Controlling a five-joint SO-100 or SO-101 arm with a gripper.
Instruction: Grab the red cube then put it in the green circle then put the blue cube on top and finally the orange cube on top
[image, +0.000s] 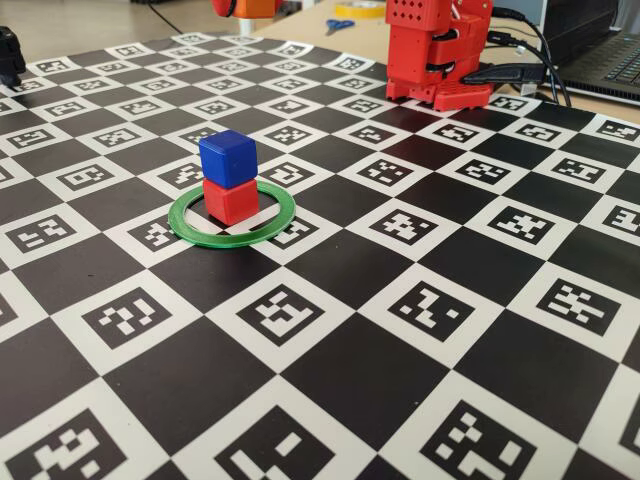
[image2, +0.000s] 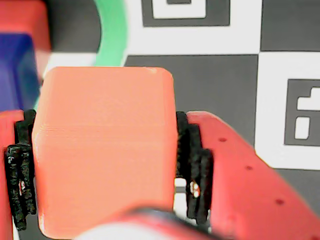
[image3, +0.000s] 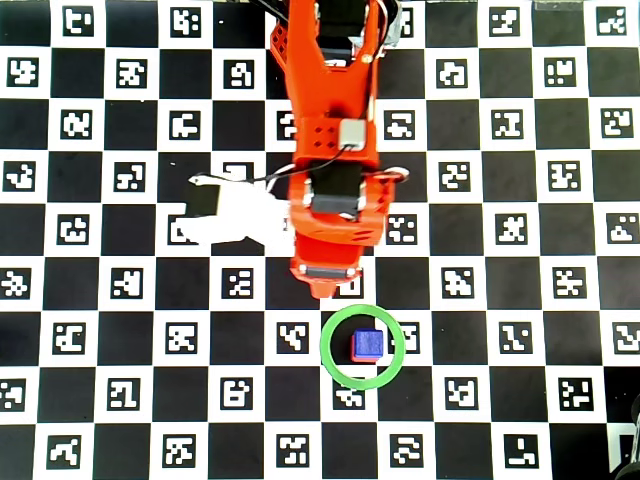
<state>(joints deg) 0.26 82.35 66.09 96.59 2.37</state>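
- Broadly, the desk (image: 420, 330) is covered by a black-and-white checkerboard with printed code markers, flat and bare apart from the task's pieces; scissors and a tape roll lie well beyond its far edge in the fixed view.
- Next in size, the red arm (image3: 335, 150) reaches down the board in the overhead view, its front end stopping just above the ring and hiding whatever it carries from that camera.
- The green circle (image: 232, 227) is a thin flat ring lying on the board; it looks light and could slide if nudged.
- Inside it stands the red cube (image: 231, 201), with the blue cube (image: 228, 157) squarely on top, edges nearly flush. Two small, light blocks stacked like this should topple easily under any sideways push.
- The pincer (image2: 105, 165) is closed on the orange cube (image2: 105, 150) in the wrist view, black padded jaws pressing its left and right faces near mid-height, well above the board, just beside the stack.
- That cube looks rigid, matte and light, so it should neither crush nor slip readily; opposite flat faces are the sensible hold, as here.
- Judging by this, only the third block remains, and it wants a straight descent and a gentle release.
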